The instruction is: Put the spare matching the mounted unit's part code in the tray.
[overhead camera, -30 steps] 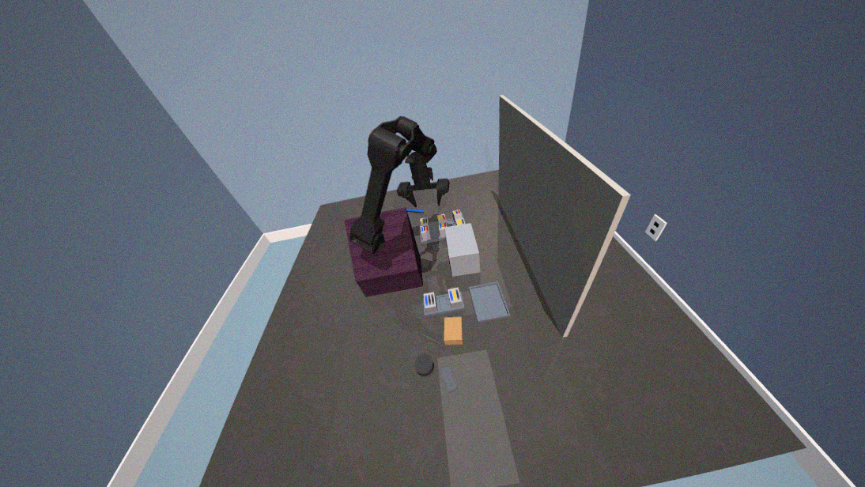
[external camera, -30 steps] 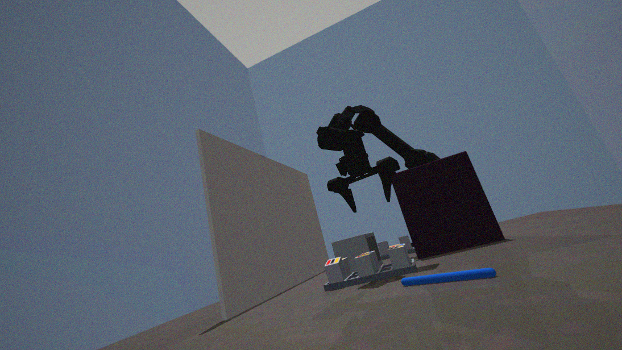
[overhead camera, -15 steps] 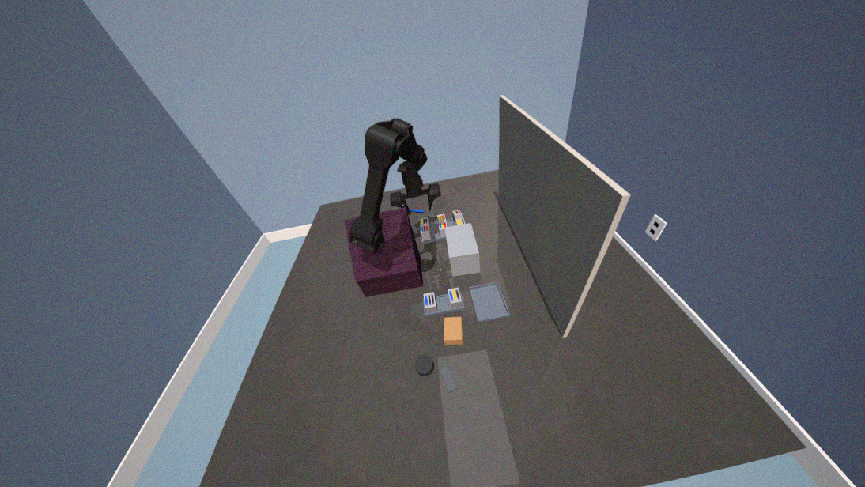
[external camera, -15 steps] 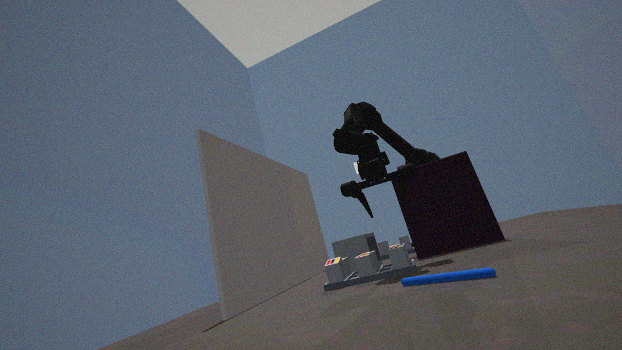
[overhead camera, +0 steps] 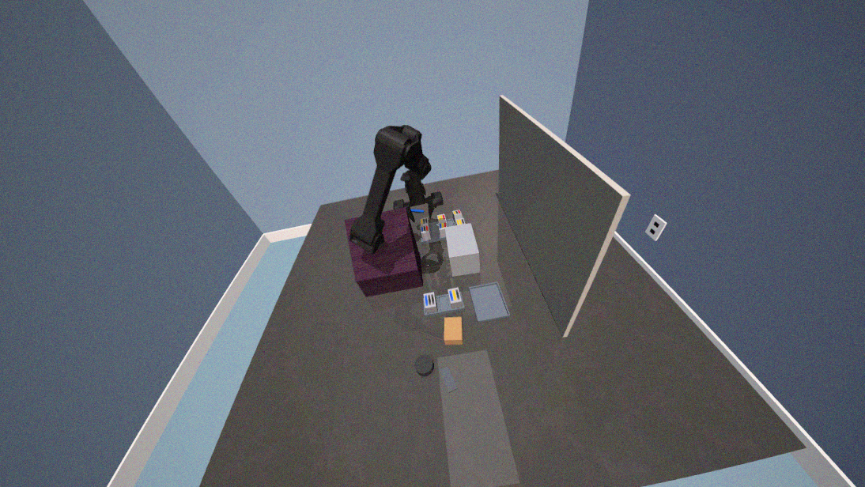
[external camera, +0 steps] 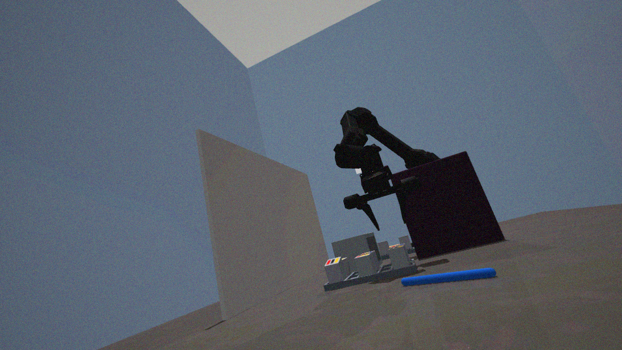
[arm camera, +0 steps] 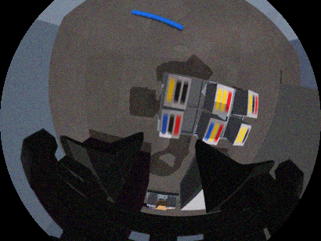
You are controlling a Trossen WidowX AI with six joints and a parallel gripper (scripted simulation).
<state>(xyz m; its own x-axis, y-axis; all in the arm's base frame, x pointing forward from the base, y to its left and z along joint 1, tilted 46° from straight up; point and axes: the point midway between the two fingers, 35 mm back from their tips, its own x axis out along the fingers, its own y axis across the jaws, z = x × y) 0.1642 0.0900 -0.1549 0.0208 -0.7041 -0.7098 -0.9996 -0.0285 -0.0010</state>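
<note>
My gripper (overhead camera: 423, 217) (external camera: 385, 217) (arm camera: 170, 139) is open and empty. It hangs above the back rack of spares, pointing down. The rack holds several small grey spares with colour-stripe codes: one yellow-black-black (arm camera: 177, 91), one blue-black-red (arm camera: 170, 123) (overhead camera: 424, 228), one yellow-yellow-red (arm camera: 224, 100), one blue-yellow-red (arm camera: 214, 130). The rack also shows in the exterior view (external camera: 369, 278). The mounted unit (overhead camera: 462, 247) (external camera: 354, 245), a pale grey box, stands in front of the rack; its back face is hidden. The flat grey tray (overhead camera: 489, 300) lies nearer the front. Two more spares (overhead camera: 429, 300) (overhead camera: 454, 296) sit left of it.
The arm stands on a purple pedestal (overhead camera: 387, 257) (external camera: 448, 204). A tall upright panel (overhead camera: 557, 211) (external camera: 261, 225) walls off the right side. A blue rod (overhead camera: 417, 210) (external camera: 448, 276) (arm camera: 156, 19) lies behind the rack. An orange block (overhead camera: 452, 330) and a black disc (overhead camera: 424, 365) lie at the front.
</note>
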